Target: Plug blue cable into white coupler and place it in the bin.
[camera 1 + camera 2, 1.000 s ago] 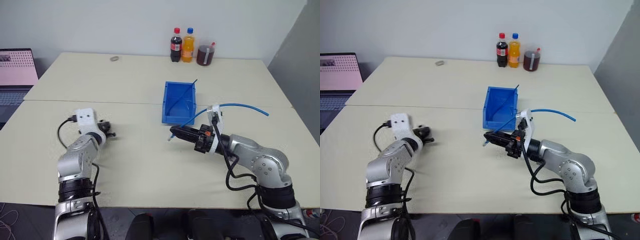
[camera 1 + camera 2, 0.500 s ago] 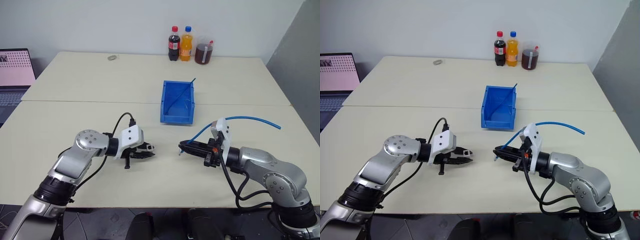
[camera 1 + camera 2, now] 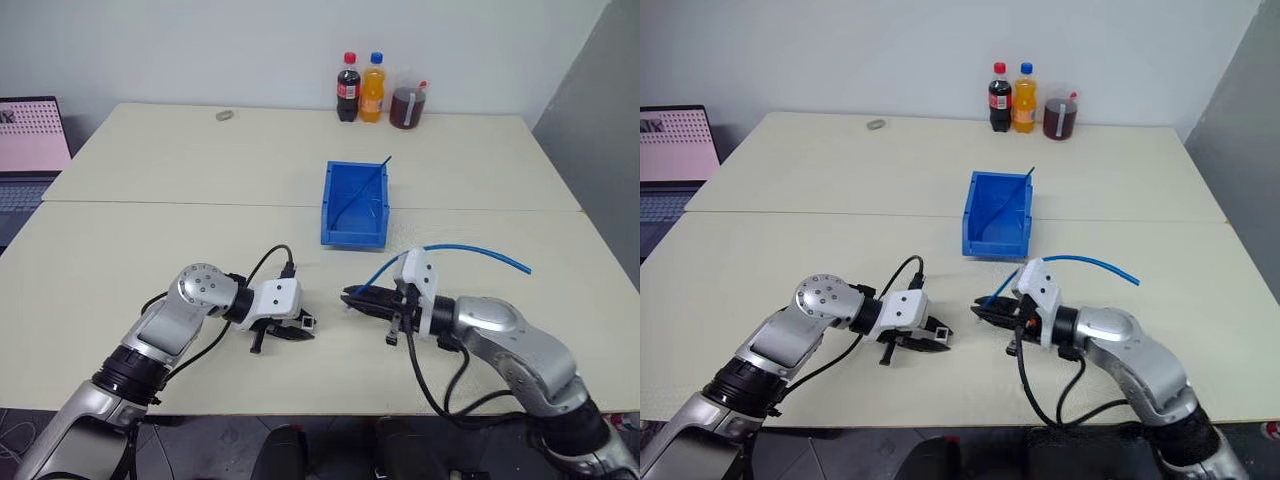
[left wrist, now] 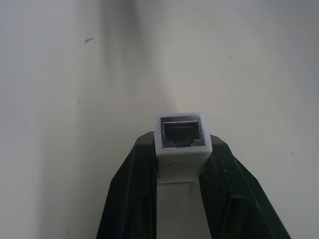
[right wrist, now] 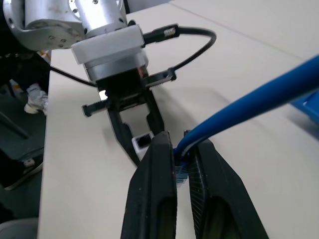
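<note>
The left gripper [image 4: 182,164] has its jaws clamped on the white coupler [image 4: 182,142], one black finger on each side, the dark socket facing up. The right gripper [image 5: 180,164] has its jaws pinched narrow on the plug end of the blue cable [image 3: 470,249]. The two grippers point toward each other low over the tabletop [image 3: 180,250] near the middle of its near edge, the coupler [image 3: 309,323] and the cable's plug tip close together but with a gap between them.

From the right jaws the cable rises in an arc and runs off toward the right edge of the tabletop, its free end in the air. The bin [image 3: 356,205] sits behind the grippers, about midway across the tabletop, with a thin dark wire [image 3: 368,186] leaning across its inside. By the far edge stand a cola bottle [image 3: 348,88], an orange bottle [image 3: 374,88] and a cup of dark drink [image 3: 407,107]. A small grey object [image 3: 225,116] lies near the far left corner. A laptop [image 3: 28,140] stands beyond the left edge.
</note>
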You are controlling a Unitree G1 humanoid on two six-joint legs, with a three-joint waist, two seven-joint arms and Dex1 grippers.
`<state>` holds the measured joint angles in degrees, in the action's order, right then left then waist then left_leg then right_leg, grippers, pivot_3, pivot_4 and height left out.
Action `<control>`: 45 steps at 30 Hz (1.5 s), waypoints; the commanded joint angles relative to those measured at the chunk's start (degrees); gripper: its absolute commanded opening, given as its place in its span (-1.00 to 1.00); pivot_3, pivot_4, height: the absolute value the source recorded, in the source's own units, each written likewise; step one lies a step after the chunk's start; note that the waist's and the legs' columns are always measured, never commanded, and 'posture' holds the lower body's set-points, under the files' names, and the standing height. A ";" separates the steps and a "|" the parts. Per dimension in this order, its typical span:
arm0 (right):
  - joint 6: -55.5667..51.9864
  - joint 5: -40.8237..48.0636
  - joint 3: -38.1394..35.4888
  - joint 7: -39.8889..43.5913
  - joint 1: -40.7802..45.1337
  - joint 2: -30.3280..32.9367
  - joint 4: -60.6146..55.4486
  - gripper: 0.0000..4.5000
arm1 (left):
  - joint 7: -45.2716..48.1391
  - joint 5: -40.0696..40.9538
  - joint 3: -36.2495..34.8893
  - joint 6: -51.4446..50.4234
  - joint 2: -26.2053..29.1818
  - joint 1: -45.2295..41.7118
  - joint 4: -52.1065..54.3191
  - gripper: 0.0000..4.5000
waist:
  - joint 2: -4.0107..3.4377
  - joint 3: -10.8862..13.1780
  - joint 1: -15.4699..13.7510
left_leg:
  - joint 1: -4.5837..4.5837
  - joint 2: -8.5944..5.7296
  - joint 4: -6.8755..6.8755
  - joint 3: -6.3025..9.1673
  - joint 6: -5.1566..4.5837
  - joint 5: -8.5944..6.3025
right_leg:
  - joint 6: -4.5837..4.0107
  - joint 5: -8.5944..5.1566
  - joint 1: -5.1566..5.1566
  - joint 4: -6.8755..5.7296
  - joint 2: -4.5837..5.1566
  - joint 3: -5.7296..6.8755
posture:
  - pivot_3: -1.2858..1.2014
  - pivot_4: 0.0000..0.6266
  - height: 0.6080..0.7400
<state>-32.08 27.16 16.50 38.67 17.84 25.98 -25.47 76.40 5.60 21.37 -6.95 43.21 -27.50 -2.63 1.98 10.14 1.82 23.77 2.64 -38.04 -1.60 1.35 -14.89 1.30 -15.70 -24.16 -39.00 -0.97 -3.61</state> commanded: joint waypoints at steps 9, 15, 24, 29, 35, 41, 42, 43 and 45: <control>20.02 -11.99 8.94 8.03 4.21 -7.36 14.16 -0.98 | 2.76 -1.03 0.45 1.24 -0.49 -0.30 -1.32 -0.64 | 0.03 -0.03 -0.07 | 0.01 0.01 -0.02 -0.04 0.00 0.00 | -0.28 0.16 0.00 0.00 0.03 0.04 | 0.03 -0.52 1.00; 21.37 -13.37 10.43 10.21 1.58 -7.42 14.64 -0.98 | 3.62 -0.68 0.16 0.30 0.04 0.24 -1.08 -0.64 | 0.03 -0.04 -0.08 | -0.03 0.02 -0.03 0.00 0.00 0.00 | -0.29 0.16 0.01 -0.07 0.01 0.08 | 0.03 -0.52 1.00; 21.14 -15.55 9.73 8.47 1.30 -9.70 16.03 -0.98 | 4.81 -1.44 0.53 0.56 -0.12 -0.34 -2.24 -0.64 | 0.02 -0.10 0.04 | -0.10 0.02 -0.04 -0.03 0.00 0.00 | -0.29 0.17 0.04 -0.10 -0.01 0.06 | 0.03 -0.52 1.00; 20.69 -16.60 9.58 8.64 2.26 -9.84 17.54 -0.98 | 4.80 -2.00 0.61 1.67 -0.68 -0.98 -4.05 -0.64 | 0.02 -0.10 0.04 | -0.11 0.01 -0.04 -0.04 0.01 0.00 | -0.30 0.17 0.04 -0.11 -0.01 0.05 | 0.03 -0.52 1.00; 19.74 -18.06 11.15 11.09 1.42 -7.77 17.06 -0.98 | 3.85 -2.25 0.22 2.15 -1.23 -0.61 -5.18 -0.64 | 0.03 -0.19 -0.03 | -0.19 0.00 -0.05 -0.05 0.00 0.01 | -0.30 0.17 0.12 -0.14 0.00 0.04 | 0.03 -0.52 1.00; 17.76 -20.34 12.87 12.03 4.16 -7.11 18.22 -0.98 | 3.05 -3.25 0.37 2.39 -1.68 -0.86 -6.15 -0.64 | 0.02 -0.22 -0.04 | -0.49 -0.02 -0.05 -0.09 0.00 0.00 | -0.29 0.17 0.39 -0.14 0.00 0.01 | 0.03 -0.52 1.00; 17.09 -20.27 12.84 11.91 4.62 -7.48 18.20 -0.98 | 3.01 -3.35 0.39 2.35 -1.81 -0.94 -6.22 -0.64 | 0.02 -0.22 -0.04 | -0.71 -0.03 -0.02 -0.09 0.00 0.00 | -0.29 0.15 0.60 -0.10 0.00 0.02 | 0.03 -0.52 1.00; 16.50 -20.30 12.84 11.78 4.99 -7.78 18.21 -0.98 | 2.97 -3.42 0.39 2.28 -1.93 -0.99 -6.25 -0.64 | 0.02 -0.22 -0.03 | -0.85 -0.03 0.01 -0.09 0.00 0.00 | -0.29 0.12 0.76 -0.08 0.00 0.02 | 0.03 -0.52 1.00; 13.65 -19.85 13.20 11.58 5.99 -9.03 18.45 -0.98 | 2.64 -3.59 0.50 2.09 -2.28 -1.00 -6.16 -0.64 | 0.02 -0.22 -0.03 | -0.92 -0.02 0.00 -0.09 0.00 0.00 | -0.10 0.00 0.81 -0.10 -0.01 0.02 | 0.03 -0.52 1.00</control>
<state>-15.64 7.68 28.38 49.76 23.44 17.40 -7.62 79.78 3.92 21.04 -4.51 41.17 -28.83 -7.66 2.00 9.92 1.79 22.84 2.62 -38.04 -1.68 1.35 -14.89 1.20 -15.71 -23.34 -39.12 -0.98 -3.59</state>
